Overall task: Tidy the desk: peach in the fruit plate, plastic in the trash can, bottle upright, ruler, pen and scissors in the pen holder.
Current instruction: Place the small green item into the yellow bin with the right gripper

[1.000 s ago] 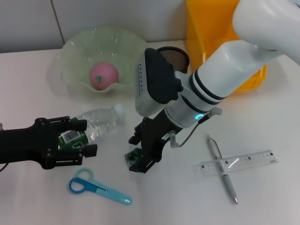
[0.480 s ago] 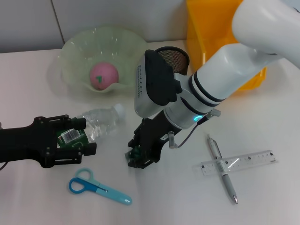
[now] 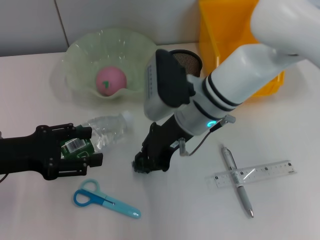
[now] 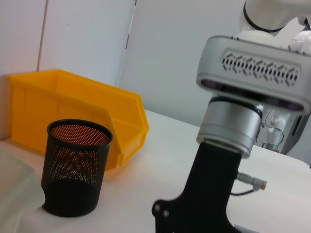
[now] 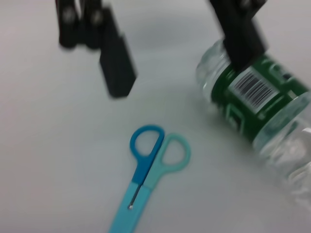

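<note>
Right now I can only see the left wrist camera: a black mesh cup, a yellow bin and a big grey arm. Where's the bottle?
Observer: The bottle lies on its side on the table, and the left gripper is open well above its green-labelled end.
Operator: What's the big grey arm doing at its tip?
Observer: That's the right arm. The right gripper is down at the table, between the bottle and the pen.
Operator: Where are the scissors?
Observer: The scissors lie flat on the table, nearer the robot than the bottle.
</note>
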Robot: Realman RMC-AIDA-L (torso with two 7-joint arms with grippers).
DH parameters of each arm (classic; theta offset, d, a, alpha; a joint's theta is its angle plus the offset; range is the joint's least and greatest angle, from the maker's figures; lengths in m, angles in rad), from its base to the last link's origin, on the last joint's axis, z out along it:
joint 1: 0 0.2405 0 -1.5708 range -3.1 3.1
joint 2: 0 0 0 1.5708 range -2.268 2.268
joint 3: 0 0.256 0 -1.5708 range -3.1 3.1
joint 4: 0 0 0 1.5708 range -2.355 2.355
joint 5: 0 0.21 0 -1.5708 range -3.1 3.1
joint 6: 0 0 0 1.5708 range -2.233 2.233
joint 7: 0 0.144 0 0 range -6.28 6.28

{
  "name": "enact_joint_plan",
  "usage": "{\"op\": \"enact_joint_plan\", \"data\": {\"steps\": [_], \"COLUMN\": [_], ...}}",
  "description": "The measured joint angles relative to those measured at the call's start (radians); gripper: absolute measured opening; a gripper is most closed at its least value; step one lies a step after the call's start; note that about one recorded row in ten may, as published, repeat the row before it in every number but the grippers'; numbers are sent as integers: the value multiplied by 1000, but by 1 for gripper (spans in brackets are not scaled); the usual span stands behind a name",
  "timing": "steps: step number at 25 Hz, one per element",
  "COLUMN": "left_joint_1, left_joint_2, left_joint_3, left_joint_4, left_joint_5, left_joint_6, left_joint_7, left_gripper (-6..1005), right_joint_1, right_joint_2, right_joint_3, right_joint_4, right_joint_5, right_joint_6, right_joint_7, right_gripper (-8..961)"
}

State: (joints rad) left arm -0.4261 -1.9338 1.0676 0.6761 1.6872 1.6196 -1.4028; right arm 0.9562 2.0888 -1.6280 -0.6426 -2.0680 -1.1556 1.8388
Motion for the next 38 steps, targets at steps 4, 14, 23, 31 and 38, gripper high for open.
{"op": "enact_joint_plan", "data": {"steps": [4,14,23,31,38], "left_joint_1": [2,4,-2,-15,-26], "left_joint_2": [0,-8,-30,-40,-44], "left_joint_3": [0,7,8,11,11], "left_joint_4": [0,-3,-3,-3,-3], "left_joint_5": [0,0,0,15,26], "left_joint_6": [0,4,39,56,67], "left_joint_7": [1,-4,-1,-7,-8], "left_gripper": [785,784,784,785,785], "right_joint_1": [-35,-188,-335,-372,-355], "right_joint_2": [-7,-22,-12,-11,-12], "right_joint_3": [85,396,615,643,635], "right_joint_4": [-64,-323,-425,-336,-257], "right_joint_5": [-1,-57,43,79,71], "right_joint_6": [-65,-156,-7,289,406], "right_joint_7": [3,18,-32,-38,-38], "right_gripper": [187,154,156,157,158]}}
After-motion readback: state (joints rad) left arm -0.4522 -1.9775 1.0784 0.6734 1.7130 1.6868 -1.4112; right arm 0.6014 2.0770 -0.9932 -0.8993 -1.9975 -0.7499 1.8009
